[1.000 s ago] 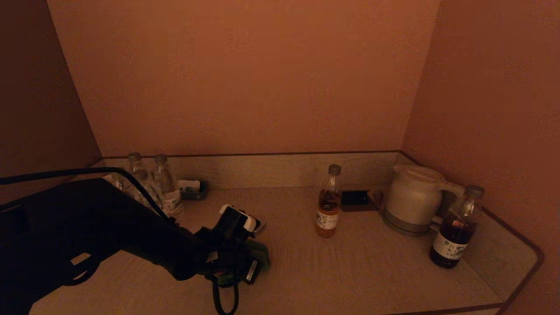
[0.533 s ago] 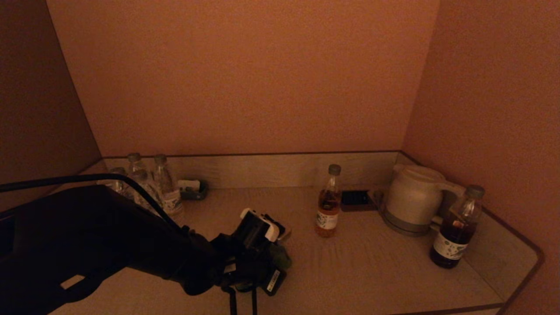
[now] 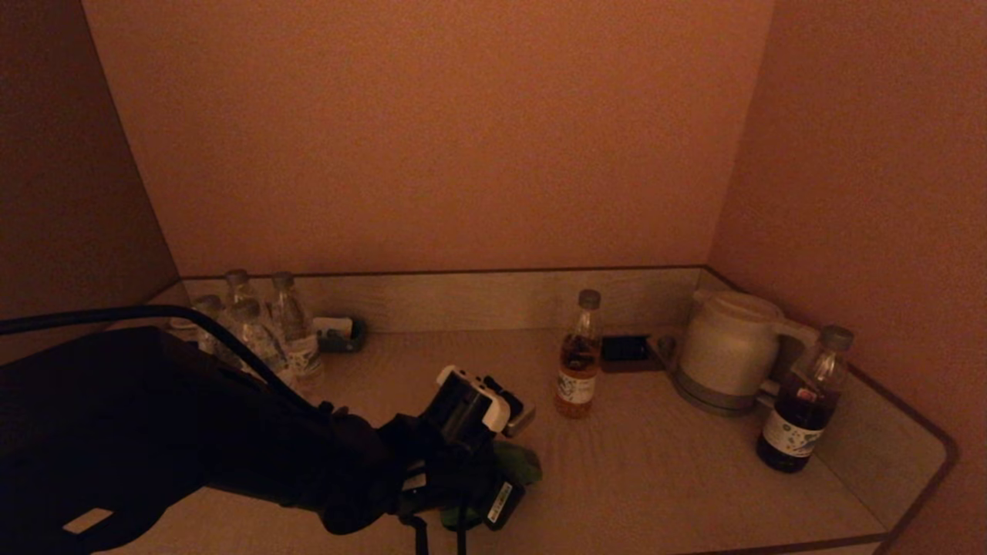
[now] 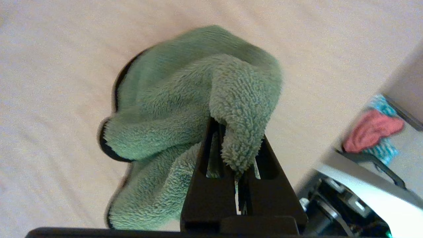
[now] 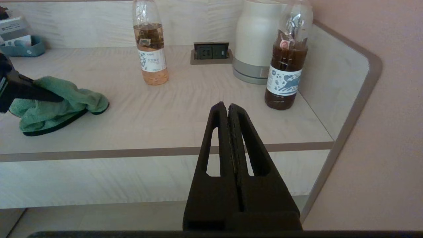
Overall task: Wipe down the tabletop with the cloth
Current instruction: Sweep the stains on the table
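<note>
The green cloth (image 3: 518, 460) lies rumpled on the wood-grain tabletop (image 3: 663, 478), left of centre near the front. It also shows in the left wrist view (image 4: 185, 99) and in the right wrist view (image 5: 56, 102). My left gripper (image 4: 231, 132) is shut on a fold of the cloth and presses it on the tabletop; in the head view the gripper (image 3: 493, 470) is mostly hidden under its wrist. My right gripper (image 5: 228, 105) is shut and empty, parked in front of the tabletop's front edge, out of the head view.
An amber bottle (image 3: 580, 362) stands just right of the cloth. A white kettle (image 3: 729, 351), a dark bottle (image 3: 806, 401) and a socket (image 3: 626, 351) are at the right. Clear bottles (image 3: 270, 331) and a small tray (image 3: 339, 333) stand back left.
My left gripper has slid the cloth to the right across the tabletop, towards the amber bottle.
</note>
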Tool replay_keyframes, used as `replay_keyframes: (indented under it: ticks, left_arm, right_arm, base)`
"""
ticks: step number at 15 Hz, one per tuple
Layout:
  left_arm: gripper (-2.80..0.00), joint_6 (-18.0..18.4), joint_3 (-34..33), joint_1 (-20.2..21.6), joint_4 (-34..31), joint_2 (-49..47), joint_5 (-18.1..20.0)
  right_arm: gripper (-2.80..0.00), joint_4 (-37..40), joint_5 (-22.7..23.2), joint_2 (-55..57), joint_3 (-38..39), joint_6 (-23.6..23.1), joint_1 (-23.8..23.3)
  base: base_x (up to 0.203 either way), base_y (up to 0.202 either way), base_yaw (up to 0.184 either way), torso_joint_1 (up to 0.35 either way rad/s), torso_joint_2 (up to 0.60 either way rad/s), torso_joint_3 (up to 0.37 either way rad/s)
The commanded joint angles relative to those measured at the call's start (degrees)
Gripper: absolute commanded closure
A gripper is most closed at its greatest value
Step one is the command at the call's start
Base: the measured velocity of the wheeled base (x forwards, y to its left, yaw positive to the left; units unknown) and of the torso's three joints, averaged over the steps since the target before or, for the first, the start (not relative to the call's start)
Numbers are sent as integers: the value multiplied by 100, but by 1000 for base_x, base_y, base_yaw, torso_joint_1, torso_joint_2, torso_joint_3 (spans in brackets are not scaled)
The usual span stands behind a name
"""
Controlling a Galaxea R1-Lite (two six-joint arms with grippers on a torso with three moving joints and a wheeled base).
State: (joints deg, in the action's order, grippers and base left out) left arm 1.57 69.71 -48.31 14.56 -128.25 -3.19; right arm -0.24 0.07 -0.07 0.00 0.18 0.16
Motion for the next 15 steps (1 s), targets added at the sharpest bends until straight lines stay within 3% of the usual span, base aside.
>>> replay_keyframes:
  ticks: [1, 3, 6, 10, 15]
  left_arm:
    - [0, -1, 84, 101, 17, -112, -43]
    - [0, -6, 293, 783, 35, -538, -249]
    - [0, -25, 407, 1133, 47, -739, -635]
    - [0, -173, 401, 2029, 17, -731, -1179]
    - [0, -212, 286, 2127, 20, -641, -1271]
  right_arm:
    - [0, -2, 1, 7, 0, -1, 2]
    - [0, -2, 1, 7, 0, -1, 2]
    - [0, -2, 1, 7, 0, -1, 2]
    - [0, -2, 1, 7, 0, -1, 2]
    - [0, -2, 1, 7, 0, -1, 2]
  base:
    - [0, 0, 0, 0, 0, 0]
    - [0, 0, 0, 0, 0, 0]
    - [0, 0, 0, 0, 0, 0]
    - [0, 0, 0, 0, 0, 0]
    - [0, 0, 0, 0, 0, 0]
